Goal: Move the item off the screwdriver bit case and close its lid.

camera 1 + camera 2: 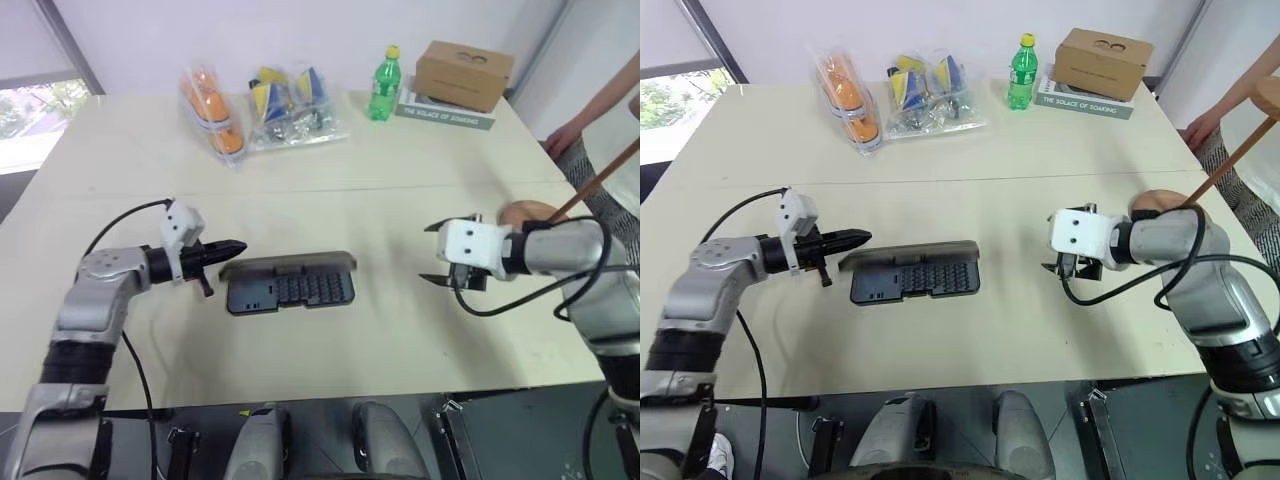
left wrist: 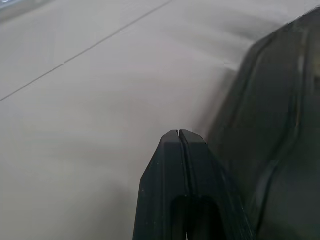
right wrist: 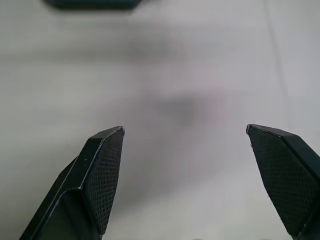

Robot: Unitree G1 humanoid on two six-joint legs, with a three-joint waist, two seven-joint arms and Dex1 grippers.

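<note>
Nearest you, the screwdriver bit case (image 1: 290,285) lies flat on the desk (image 1: 350,200) between your two arms, rows of small bits showing in its dark tray. The lid (image 1: 288,264) stands up along the far long edge, smoky brown and still raised. Judge it as thin, stiff, light plastic on a hinge: it should swing over with a gentle push on its top edge or back face, and the whole case may slide on the smooth desk if you push too low or too hard.

Your left tool (image 1: 225,249) has its fingers pressed together into one point, hovering just beside the lid's left end; whether it touches the lid you cannot tell. Your right tool (image 1: 448,271) stands with its fingers wide apart and nothing between them, well apart from the case.

Behind that right arm, the wooden stand (image 1: 530,212) sits off the case on the desk's right side. Your arm covers most of its round base, its slanted rod (image 1: 600,178) runs out of the picture, and its top disc is cut off at the edge. It looks light and top-heavy, so take it low on the rod if it needs moving.

The latch tab is too small to make out. A person's hand (image 1: 560,135) rests at the far right edge.
</note>
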